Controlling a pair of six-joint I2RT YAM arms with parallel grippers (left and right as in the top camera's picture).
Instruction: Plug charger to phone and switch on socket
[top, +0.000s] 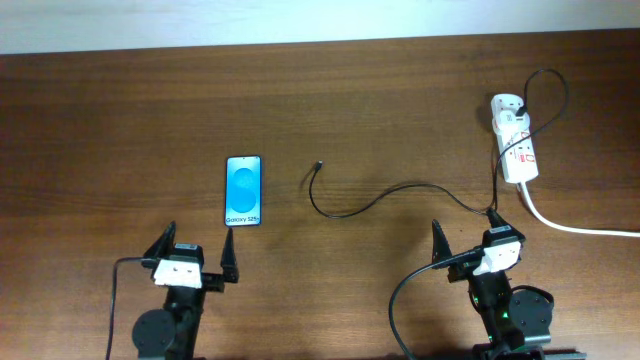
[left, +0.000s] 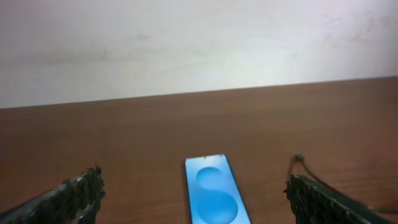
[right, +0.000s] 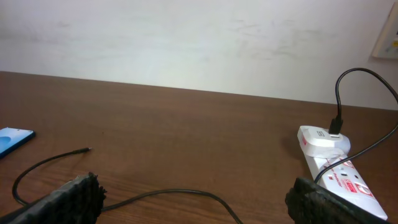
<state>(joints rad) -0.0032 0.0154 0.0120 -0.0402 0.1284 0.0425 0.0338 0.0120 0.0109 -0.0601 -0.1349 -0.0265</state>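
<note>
Phone (top: 244, 190): laid screen-up, left of centre.
Charger (top: 352, 214): tip is seen at centre, apart from the phone.
Socket (top: 517, 140): placed at upper right.
Left gripper (top: 200, 231): opened wide, nothing held.
Right gripper (top: 465, 225): opened wide, nothing held.

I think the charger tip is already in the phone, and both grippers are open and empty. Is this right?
No. The overhead view shows the charger tip lying on the table, apart from the phone. The left gripper and right gripper are open and empty.
</note>
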